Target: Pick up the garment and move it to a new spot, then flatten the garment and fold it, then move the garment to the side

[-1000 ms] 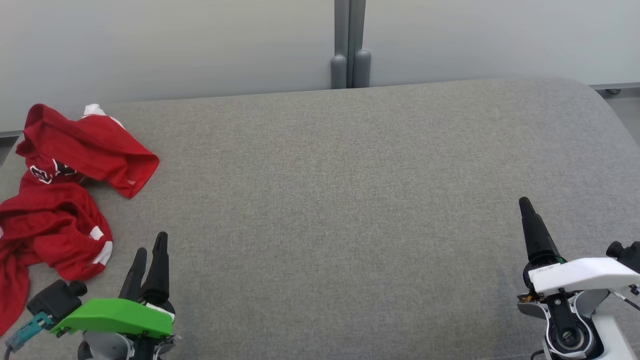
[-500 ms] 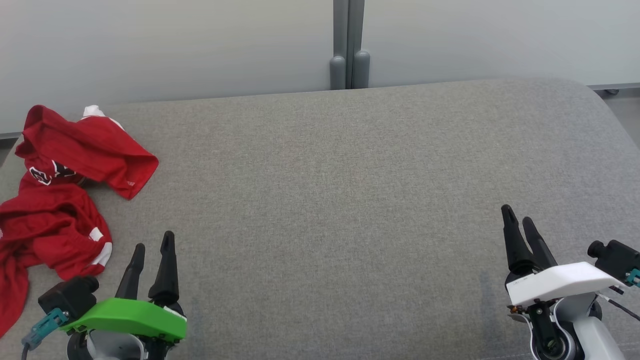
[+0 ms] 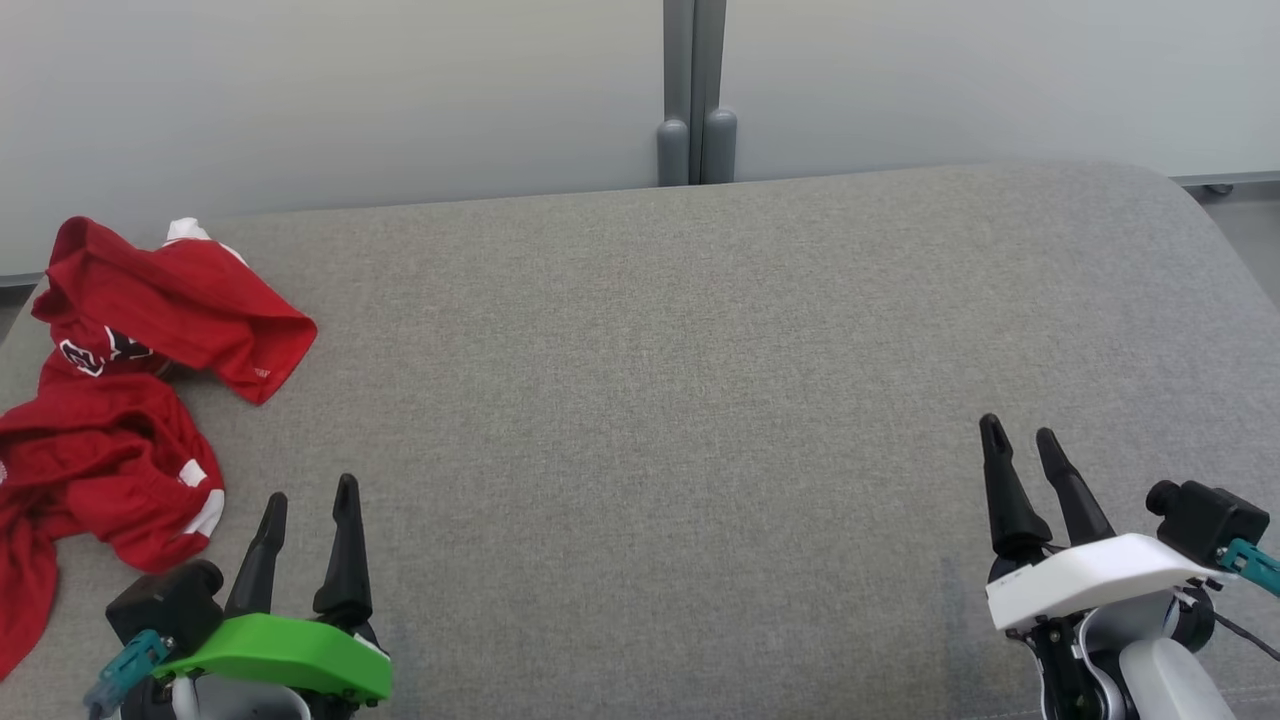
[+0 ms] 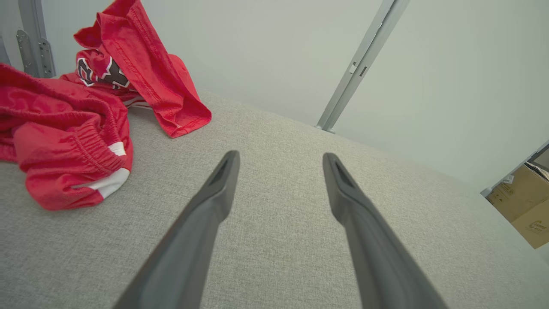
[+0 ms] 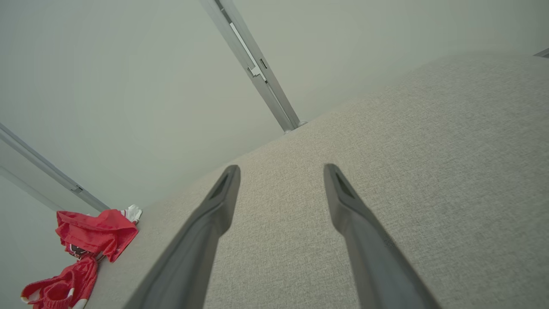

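Head view: the red garment (image 3: 110, 450) lies crumpled at the left end of the grey table (image 3: 640, 400); the left tool (image 3: 311, 489) hovers at the lower left, near the garment but not touching it, fingers spread and empty; the right tool (image 3: 1018, 427) is at the lower right, well apart from the garment, fingers likewise parted with nothing between them; left wrist view shows white trim on the cloth.

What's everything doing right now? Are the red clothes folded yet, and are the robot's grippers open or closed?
Red garment: crumpled in a heap at the left end of the grey table, not folded, not held.
Left gripper: open, empty, beside the heap, not touching it.
Right gripper: open, empty, over the table's right side.
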